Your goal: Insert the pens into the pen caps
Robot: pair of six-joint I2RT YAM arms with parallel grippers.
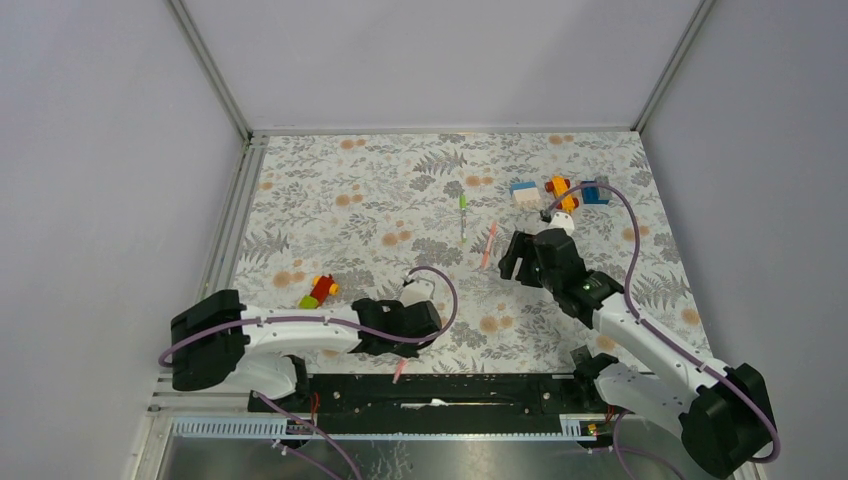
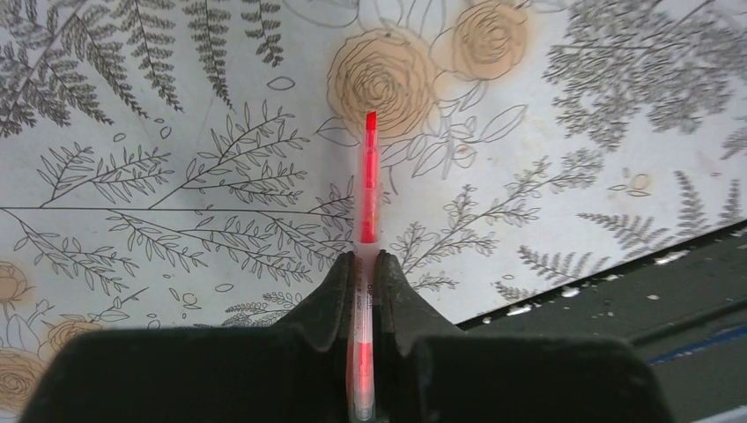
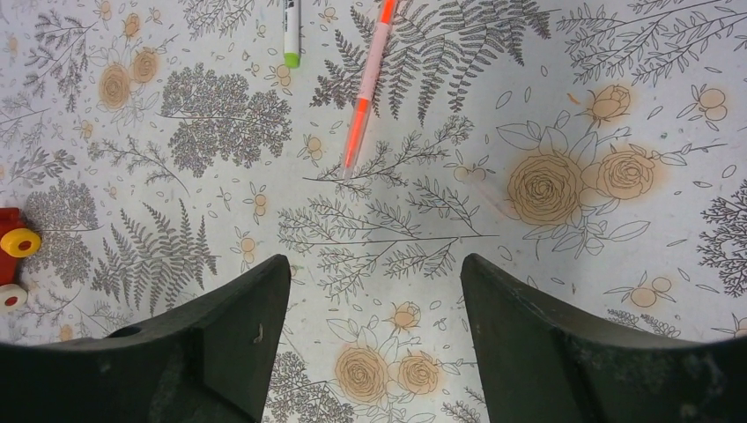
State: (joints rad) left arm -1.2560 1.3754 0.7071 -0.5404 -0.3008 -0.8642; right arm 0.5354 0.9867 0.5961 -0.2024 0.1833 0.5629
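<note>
My left gripper (image 2: pixel 368 264) is shut on a pink-red pen (image 2: pixel 368 185), which points forward over the flowered mat; its tail sticks out behind the fingers. In the top view this gripper (image 1: pixel 412 322) is near the mat's front edge, and the pen's end (image 1: pixel 400 370) shows below it. My right gripper (image 3: pixel 374 273) is open and empty, above the mat. A second pink pen (image 3: pixel 366 88) lies ahead of it, with a white pen with a green end (image 3: pixel 292 35) to its left. Both lie mid-mat in the top view: the pink pen (image 1: pixel 489 245) and the white pen (image 1: pixel 462 213). I see no loose pen caps.
A red-yellow toy (image 1: pixel 320 291) lies at the left of the mat and shows in the right wrist view (image 3: pixel 13 256). A white-blue block (image 1: pixel 525 193), an orange toy (image 1: pixel 560 192) and a blue block (image 1: pixel 595 192) lie at the back right. A dark rail (image 2: pixel 661 291) borders the mat's front edge.
</note>
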